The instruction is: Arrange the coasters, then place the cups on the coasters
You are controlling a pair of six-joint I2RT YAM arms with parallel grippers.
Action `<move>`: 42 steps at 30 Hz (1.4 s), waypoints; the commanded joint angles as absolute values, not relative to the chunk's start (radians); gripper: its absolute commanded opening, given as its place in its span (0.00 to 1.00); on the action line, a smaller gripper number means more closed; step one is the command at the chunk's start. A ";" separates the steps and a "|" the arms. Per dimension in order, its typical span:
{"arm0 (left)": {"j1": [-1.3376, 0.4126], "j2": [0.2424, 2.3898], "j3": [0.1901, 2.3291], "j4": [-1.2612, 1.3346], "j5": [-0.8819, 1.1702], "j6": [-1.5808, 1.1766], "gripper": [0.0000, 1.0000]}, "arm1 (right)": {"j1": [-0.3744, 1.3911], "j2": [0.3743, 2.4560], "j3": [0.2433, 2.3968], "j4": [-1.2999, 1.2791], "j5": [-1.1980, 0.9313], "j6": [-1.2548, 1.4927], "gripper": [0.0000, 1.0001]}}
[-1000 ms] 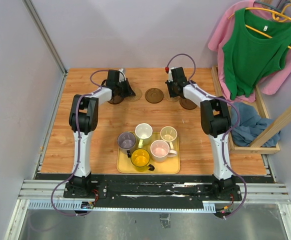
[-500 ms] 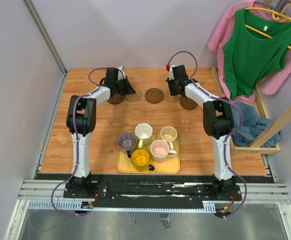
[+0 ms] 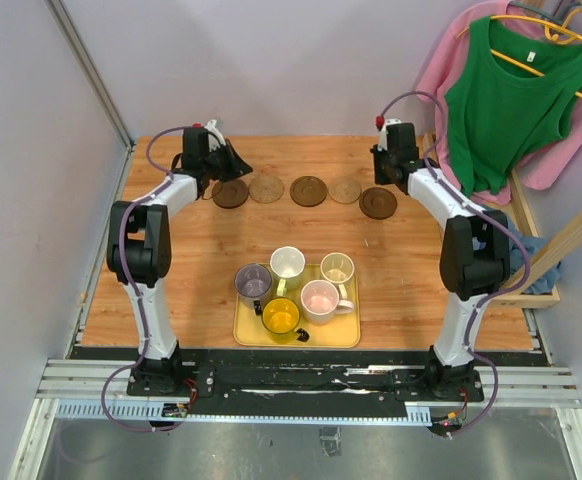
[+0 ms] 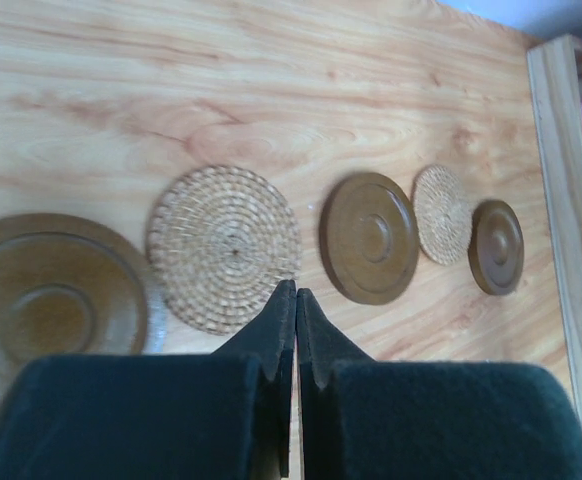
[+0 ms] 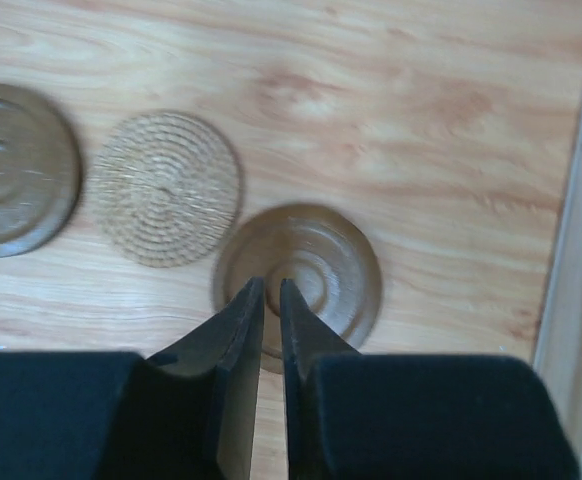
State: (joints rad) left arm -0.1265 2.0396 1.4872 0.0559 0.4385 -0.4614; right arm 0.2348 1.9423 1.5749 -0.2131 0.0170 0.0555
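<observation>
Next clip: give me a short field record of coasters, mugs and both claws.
dark brown wooden round coasters: three, in the far row
tan woven round coasters: two, alternating between them
small handled mugs: five, all on the yellow rectangular tray, none on coasters
left claw: shut, empty, near row's left end
right claw: slightly open, empty, near right end

A light wooden tabletop (image 3: pixel 401 290) fills the middle, boxed in by a plain pale lilac wall (image 3: pixel 271 60) at the back and a matching panel (image 3: pixel 31 200) on the left, with a slanted metal strut (image 3: pixel 91 70) running up the corner; the light is soft and even. On the right a green tank top (image 3: pixel 506 100) hangs on a yellow hanger (image 3: pixel 531 62) over a pink garment (image 3: pixel 566 160), above a rumpled blue cloth (image 3: pixel 496 245) lying in a wooden frame (image 3: pixel 511 296); aluminium rails (image 3: pixel 311 385) run along the near edge, with grey floor (image 3: pixel 301 450) below.
</observation>
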 commanded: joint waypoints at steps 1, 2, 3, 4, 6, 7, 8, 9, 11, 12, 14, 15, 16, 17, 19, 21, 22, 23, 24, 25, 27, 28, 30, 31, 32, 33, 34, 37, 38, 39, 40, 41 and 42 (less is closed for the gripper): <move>-0.103 1.987 1.455 0.133 0.382 -0.450 0.02 | 0.170 1.949 1.532 -0.226 0.001 0.126 0.13; -0.103 1.988 1.453 0.140 0.374 -0.443 0.03 | 0.164 1.960 1.536 -0.233 -0.004 0.130 0.12; -0.103 1.989 1.451 0.146 0.369 -0.438 0.04 | 0.162 1.972 1.543 -0.241 -0.006 0.133 0.12; -0.103 1.992 1.449 0.151 0.364 -0.435 0.05 | 0.159 1.988 1.550 -0.252 -0.005 0.135 0.12; -0.103 2.001 1.447 0.153 0.355 -0.428 0.06 | 0.157 2.020 1.560 -0.270 -0.007 0.138 0.11; -0.102 2.008 1.447 0.152 0.352 -0.426 0.07 | 0.157 2.031 1.564 -0.279 -0.011 0.141 0.11; -0.101 2.017 1.450 0.150 0.352 -0.423 0.08 | 0.156 2.039 1.570 -0.286 -0.015 0.146 0.11; -0.099 2.026 1.455 0.145 0.353 -0.422 0.08 | 0.157 2.050 1.573 -0.293 -0.020 0.150 0.10; -0.095 2.046 1.465 0.132 0.356 -0.421 0.08 | 0.157 2.064 1.575 -0.299 -0.035 0.161 0.10; -0.090 2.053 1.469 0.127 0.359 -0.422 0.08 | 0.157 2.071 1.575 -0.303 -0.044 0.167 0.10; -0.080 2.066 1.472 0.121 0.362 -0.427 0.08 | 0.158 2.086 1.573 -0.309 -0.061 0.183 0.10; -0.074 2.070 1.471 0.121 0.365 -0.433 0.08 | 0.156 2.093 1.571 -0.311 -0.068 0.190 0.10; -0.068 2.074 1.470 0.122 0.369 -0.440 0.08 | 0.156 2.100 1.568 -0.314 -0.074 0.195 0.09; -0.064 2.075 1.470 0.124 0.373 -0.444 0.08 | 0.156 2.107 1.567 -0.315 -0.077 0.200 0.09; -0.057 2.077 1.468 0.126 0.376 -0.446 0.08 | 0.156 2.122 1.567 -0.316 -0.086 0.207 0.09; -0.054 2.078 1.466 0.123 0.376 -0.441 0.08 | 0.156 2.142 1.570 -0.316 -0.087 0.211 0.09; -0.053 2.079 1.464 0.120 0.377 -0.440 0.08 | 0.156 2.148 1.575 -0.317 -0.089 0.211 0.09; -0.051 2.080 1.461 0.119 0.377 -0.441 0.08 | 0.155 2.164 1.583 -0.319 -0.090 0.212 0.09; -0.050 2.081 1.459 0.117 0.377 -0.442 0.08 | 0.156 2.177 1.592 -0.321 -0.090 0.214 0.09; -0.048 2.082 1.457 0.116 0.377 -0.442 0.08 | 0.156 2.191 1.600 -0.325 -0.086 0.215 0.09; -0.045 2.083 1.453 0.114 0.377 -0.440 0.08 | 0.156 2.219 1.630 -0.338 -0.072 0.216 0.09; -0.042 2.084 1.452 0.111 0.379 -0.441 0.08 | 0.155 2.235 1.646 -0.347 -0.064 0.216 0.09; -0.038 2.086 1.449 0.109 0.379 -0.442 0.08 | 0.152 2.262 1.681 -0.360 -0.048 0.216 0.09; -0.035 2.086 1.448 0.106 0.379 -0.442 0.08 | 0.150 2.273 1.704 -0.365 -0.040 0.216 0.09; -0.033 2.088 1.448 0.105 0.379 -0.443 0.08 | 0.148 2.286 1.722 -0.368 -0.033 0.218 0.09; -0.031 2.088 1.448 0.102 0.378 -0.442 0.08 | 0.145 2.300 1.739 -0.372 -0.024 0.219 0.09; -0.029 2.089 1.448 0.100 0.378 -0.441 0.08 | 0.142 2.312 1.758 -0.377 -0.016 0.222 0.09; -0.025 2.092 1.452 0.092 0.376 -0.438 0.08 | 0.132 2.347 1.811 -0.395 0.002 0.231 0.09; -0.023 2.093 1.455 0.089 0.376 -0.437 0.08 | 0.126 2.356 1.828 -0.402 0.006 0.235 0.09; -0.023 2.095 1.457 0.089 0.376 -0.436 0.08 | 0.124 2.364 1.843 -0.406 0.011 0.237 0.09; -0.022 2.096 1.458 0.087 0.377 -0.436 0.08 | 0.120 2.371 1.855 -0.409 0.017 0.240 0.09; -0.022 2.098 1.459 0.086 0.376 -0.437 0.08 | 0.118 2.378 1.866 -0.413 0.023 0.242 0.10; -0.021 2.100 1.461 0.085 0.377 -0.436 0.08 | 0.115 2.384 1.878 -0.418 0.029 0.243 0.10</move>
